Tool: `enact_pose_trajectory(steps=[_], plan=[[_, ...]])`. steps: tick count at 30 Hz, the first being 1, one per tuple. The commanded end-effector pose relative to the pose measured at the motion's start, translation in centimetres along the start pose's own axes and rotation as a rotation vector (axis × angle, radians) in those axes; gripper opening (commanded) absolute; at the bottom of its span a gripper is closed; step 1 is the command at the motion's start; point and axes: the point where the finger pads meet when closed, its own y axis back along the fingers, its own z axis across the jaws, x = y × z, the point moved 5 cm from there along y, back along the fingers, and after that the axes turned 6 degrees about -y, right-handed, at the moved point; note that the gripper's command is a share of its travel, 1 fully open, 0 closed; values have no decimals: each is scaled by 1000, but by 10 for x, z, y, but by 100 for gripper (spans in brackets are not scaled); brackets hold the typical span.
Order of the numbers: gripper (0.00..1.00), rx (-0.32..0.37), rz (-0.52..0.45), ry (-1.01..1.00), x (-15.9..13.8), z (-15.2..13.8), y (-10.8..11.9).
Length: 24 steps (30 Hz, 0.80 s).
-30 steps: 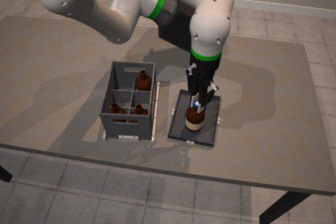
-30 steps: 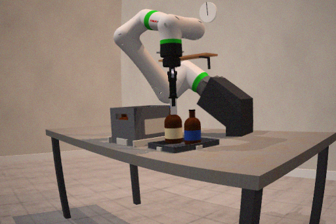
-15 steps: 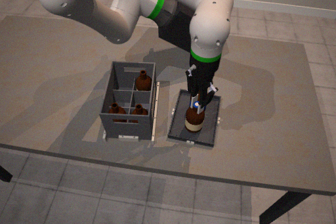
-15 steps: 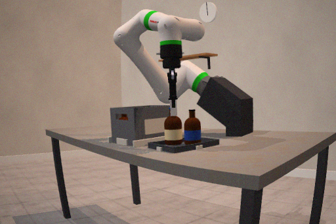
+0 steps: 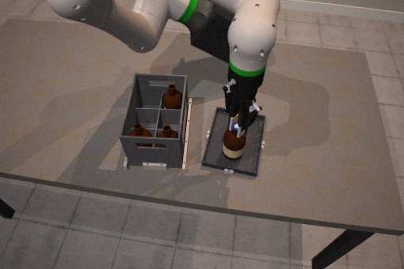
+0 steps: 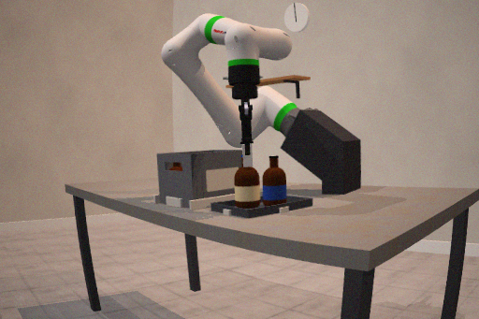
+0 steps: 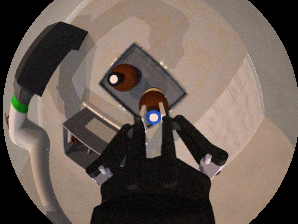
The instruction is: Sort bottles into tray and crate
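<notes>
My gripper (image 5: 237, 124) points straight down and is shut on the neck of a brown capped bottle with a cream label (image 5: 233, 143), just under its blue cap. This bottle stands upright with its base on the dark tray (image 5: 215, 145), at the near end. In the side view (image 6: 246, 188) a second capped bottle with a blue label (image 6: 274, 183) stands upright on the tray right behind it. In the wrist view this second bottle (image 7: 124, 79) shows a white cap. My arm hides it in the overhead view.
The grey crate (image 5: 155, 121) stands just left of the tray. Three open brown bottles stand in its cells: one at the back right (image 5: 172, 97), two at the front (image 5: 137, 130) (image 5: 167, 132). The robot's dark base (image 6: 323, 152) sits behind the tray.
</notes>
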Motion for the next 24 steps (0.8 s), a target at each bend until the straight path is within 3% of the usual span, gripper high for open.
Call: enact_pose_trajectory(steps=[1, 21, 22, 24], plan=[[0, 0, 0, 0, 0, 0, -1], [0, 0, 0, 0, 0, 0, -7], [100, 0, 0, 0, 0, 0, -7], [100, 0, 0, 0, 0, 0, -7]])
